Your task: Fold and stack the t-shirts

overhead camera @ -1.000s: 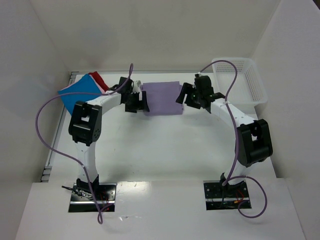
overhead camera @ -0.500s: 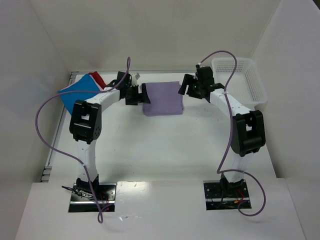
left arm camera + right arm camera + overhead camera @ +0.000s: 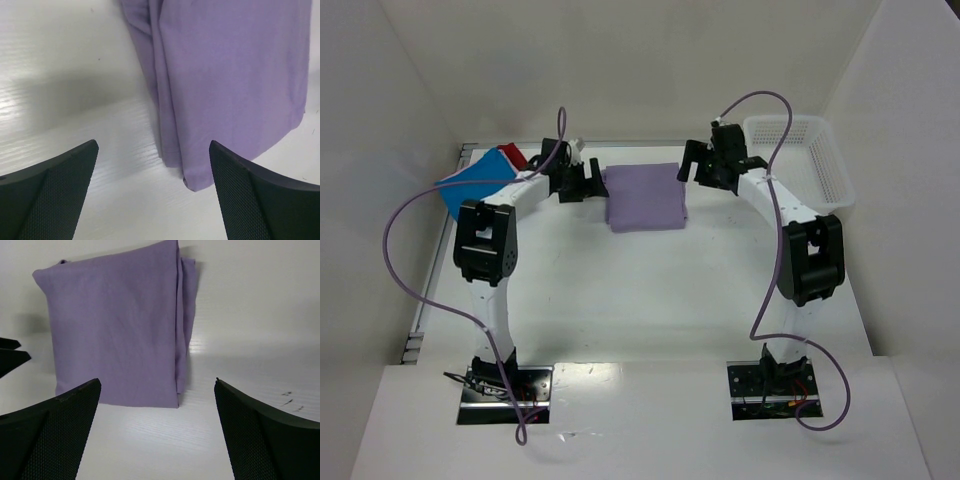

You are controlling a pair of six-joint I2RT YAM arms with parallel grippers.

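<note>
Between your claws: left gripper (image 3: pixel 588 182) and right gripper (image 3: pixel 692 172) both gaping wide, nothing held. Folded lavender-purple cloth t-shirt (image 3: pixel 644 197) lies flat between them, just inboard of each. Bright blue folded shirt (image 3: pixel 470 186) beyond the left claw. Probably stacking next: pinch all layers at both edges, lift level so your fold holds.

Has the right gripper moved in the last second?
Yes. The right gripper drew off the lavender shirt toward the far edge of the table, level with the basket.
</note>
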